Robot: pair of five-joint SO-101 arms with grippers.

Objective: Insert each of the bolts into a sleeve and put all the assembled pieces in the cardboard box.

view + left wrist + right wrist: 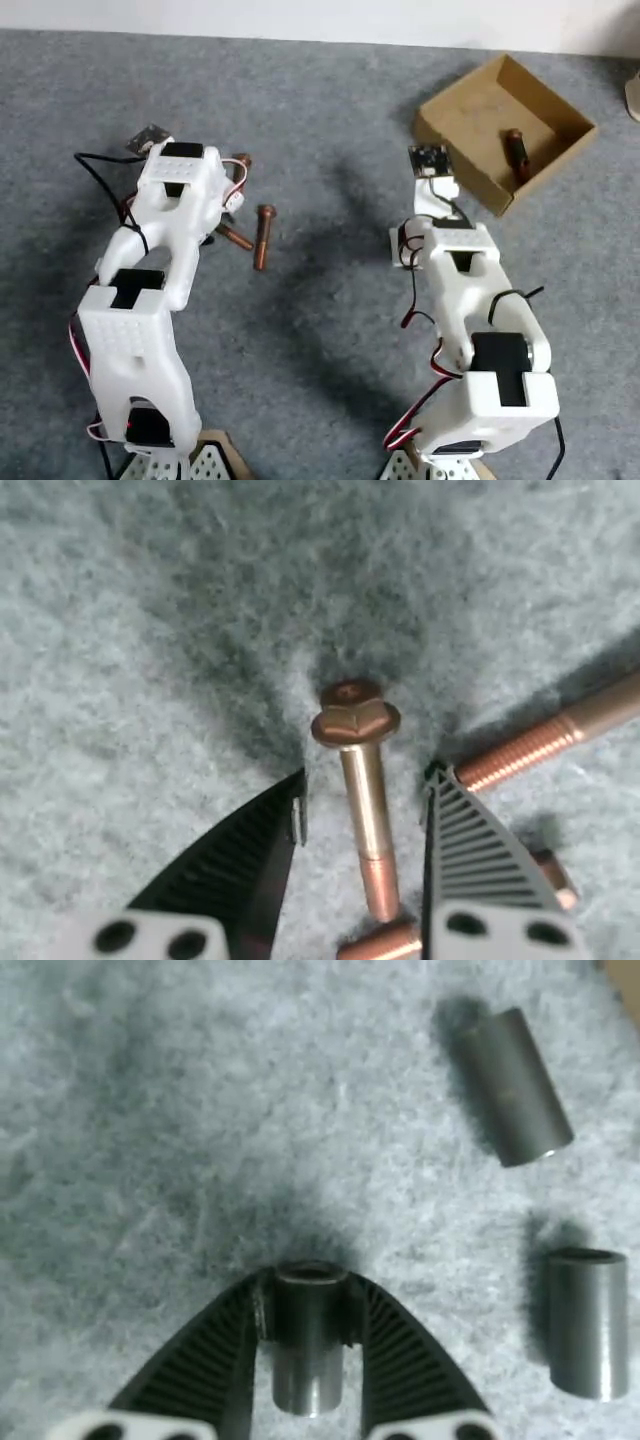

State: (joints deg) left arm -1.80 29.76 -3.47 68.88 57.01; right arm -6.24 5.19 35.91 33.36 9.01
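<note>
Both arms lean forward, wrists pointing down. The left gripper [367, 780], jaws apart, straddles a copper bolt [357, 723] lying on the carpet [150, 630]. The right gripper [308, 1290] pinches a dark sleeve [305, 1350]. The cardboard box [470, 100] sits far right.

My left tool [367, 790] is partly open over the grey fuzzy surface [140, 630]. A copper bolt [362, 730] lies between its fingers, with a gap on each side. A second bolt [540, 742] ends just beside one fingertip, and a third bolt [382, 942] lies near the first one's tip.
</note>
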